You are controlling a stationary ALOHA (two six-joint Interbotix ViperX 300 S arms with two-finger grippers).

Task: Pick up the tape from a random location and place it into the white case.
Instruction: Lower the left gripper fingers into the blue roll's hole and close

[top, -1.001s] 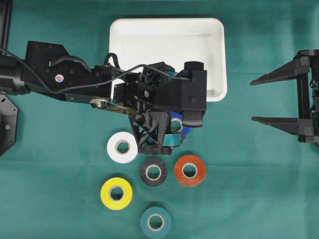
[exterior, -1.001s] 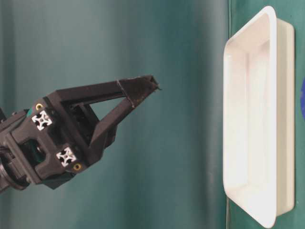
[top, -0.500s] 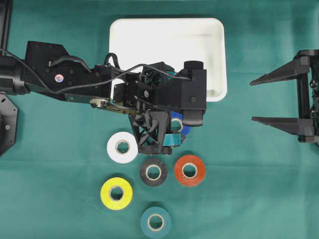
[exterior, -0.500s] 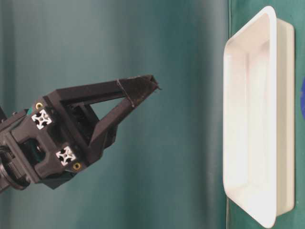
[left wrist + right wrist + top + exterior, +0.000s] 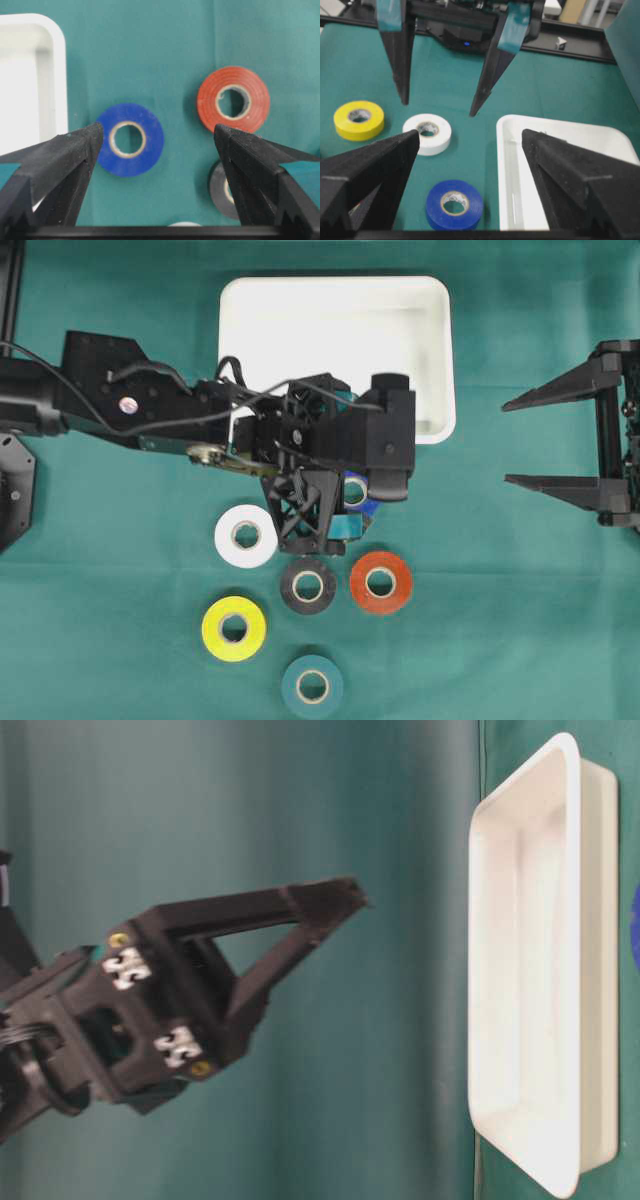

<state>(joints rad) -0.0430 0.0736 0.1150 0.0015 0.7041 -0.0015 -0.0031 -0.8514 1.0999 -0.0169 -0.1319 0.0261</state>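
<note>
black left arm (image 5: 120, 405), looped cables, teal-taped tapered fingers (image 5: 55, 160)

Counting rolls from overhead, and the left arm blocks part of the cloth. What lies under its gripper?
A blue roll lies flat on the cloth below the open left gripper, beside the white case. Overhead, only its edge shows; the arm covers the rest.

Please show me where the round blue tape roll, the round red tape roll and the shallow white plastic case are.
round blue tape roll (image 5: 150, 145), left wrist view, flat face
round red tape roll (image 5: 255, 100), left wrist view, flat face
shallow white plastic case (image 5: 335, 284), overhead view, far rim
</note>
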